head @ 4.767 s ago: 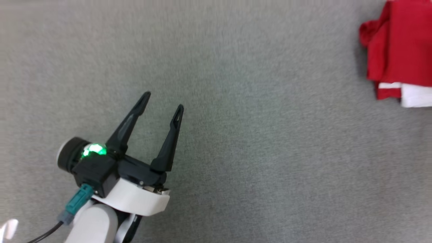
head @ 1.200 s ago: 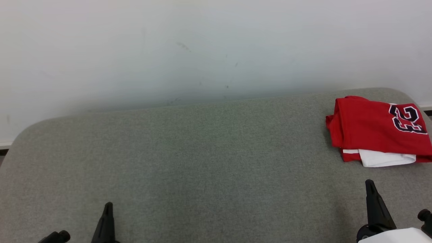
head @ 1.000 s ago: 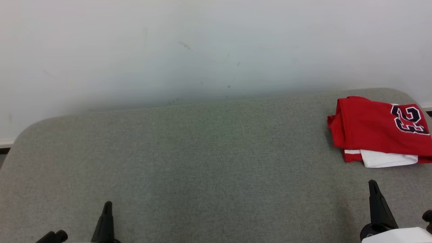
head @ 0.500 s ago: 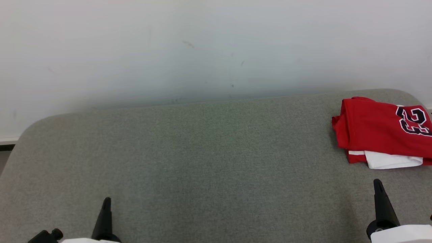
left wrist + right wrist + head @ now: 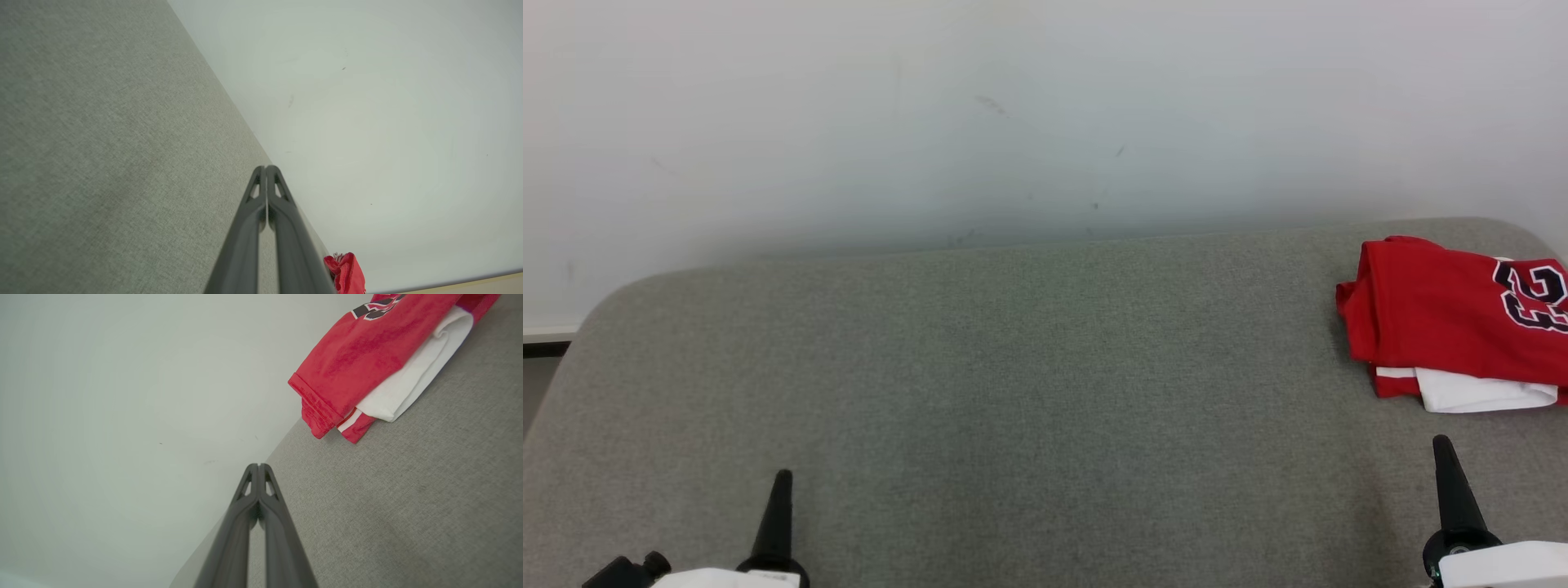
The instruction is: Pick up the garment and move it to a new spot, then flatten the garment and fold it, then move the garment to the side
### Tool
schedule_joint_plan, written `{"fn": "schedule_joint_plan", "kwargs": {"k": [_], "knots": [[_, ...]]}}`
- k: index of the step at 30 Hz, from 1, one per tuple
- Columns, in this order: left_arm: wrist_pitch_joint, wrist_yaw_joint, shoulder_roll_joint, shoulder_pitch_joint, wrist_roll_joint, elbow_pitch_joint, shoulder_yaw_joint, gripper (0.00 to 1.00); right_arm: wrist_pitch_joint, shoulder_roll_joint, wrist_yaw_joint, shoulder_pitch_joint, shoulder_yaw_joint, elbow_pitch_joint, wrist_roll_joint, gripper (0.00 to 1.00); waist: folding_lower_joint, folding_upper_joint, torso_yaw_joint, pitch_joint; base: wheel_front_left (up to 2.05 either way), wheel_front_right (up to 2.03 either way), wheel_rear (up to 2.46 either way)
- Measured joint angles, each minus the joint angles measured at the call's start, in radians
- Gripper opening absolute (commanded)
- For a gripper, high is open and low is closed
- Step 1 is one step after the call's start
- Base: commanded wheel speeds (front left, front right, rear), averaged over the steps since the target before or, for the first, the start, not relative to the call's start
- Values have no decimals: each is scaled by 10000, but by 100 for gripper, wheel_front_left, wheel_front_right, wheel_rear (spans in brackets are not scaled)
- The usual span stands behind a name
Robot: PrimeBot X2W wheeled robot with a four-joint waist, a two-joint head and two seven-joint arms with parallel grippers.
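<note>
Folded red garment [image 5: 1437, 327] is lying at three o'clock on the table [image 5: 1013, 367], left gripper [image 5: 266, 168] and right gripper [image 5: 258, 466] are hanging clenched and empty, so the task is looking finished.

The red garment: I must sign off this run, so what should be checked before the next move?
1. Garment folded: ok. The red garment lies in a compact stack, a white layer showing at its near edge.
2. Moved aside: ok. It sits at the right far end of the table.
3. Left gripper free: ok, shut on nothing.
4. Right gripper free: ok, shut on nothing, short of the garment.
5. Garment wholly on the table: cannot tell; the head view cuts off its right part.
</note>
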Motion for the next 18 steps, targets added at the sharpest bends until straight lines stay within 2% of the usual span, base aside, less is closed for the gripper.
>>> {"fn": "schedule_joint_plan", "kwargs": {"k": [18], "knots": [[464,-59,13,-185,-1753,31,84,0,470,54,0,-54,-288,38,1613,0,0,0,182,35,0,0,0]]}}
